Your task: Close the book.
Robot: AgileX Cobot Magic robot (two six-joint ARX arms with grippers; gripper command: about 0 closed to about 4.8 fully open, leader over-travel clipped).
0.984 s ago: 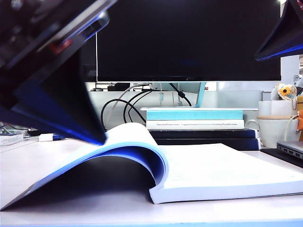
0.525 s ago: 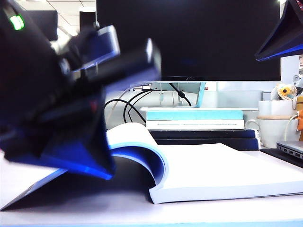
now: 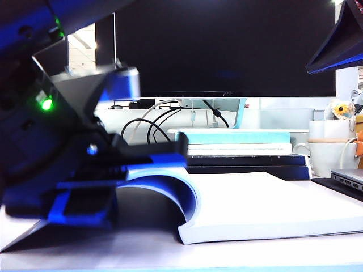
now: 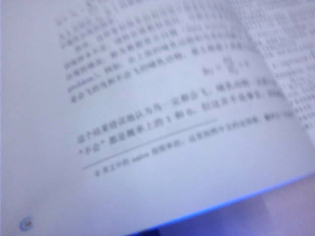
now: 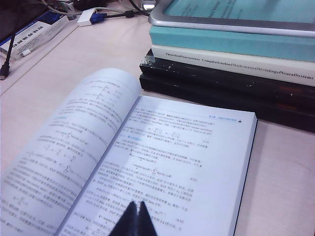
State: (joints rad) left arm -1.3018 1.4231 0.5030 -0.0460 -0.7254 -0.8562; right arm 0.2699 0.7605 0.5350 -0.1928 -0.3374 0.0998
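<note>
The book lies open on the desk. Its right half is flat and its left pages arch up from the spine. In the exterior view my left gripper is a dark, blurred shape low over those arched left pages, and its jaws cannot be made out. The left wrist view is filled by a blurred printed page at very close range, with no fingers clearly visible. My right gripper hovers shut and empty above the book's right page, and it sits high in the exterior view's top right corner.
A stack of books with a teal-and-white one stands behind the open book, with a silver device on top. A dark monitor and cables are at the back. A white cup and a laptop edge sit at the right.
The left arm has swung down and to the right, so its gripper now sits low against the arched left pages. The right gripper has stayed where it was.
</note>
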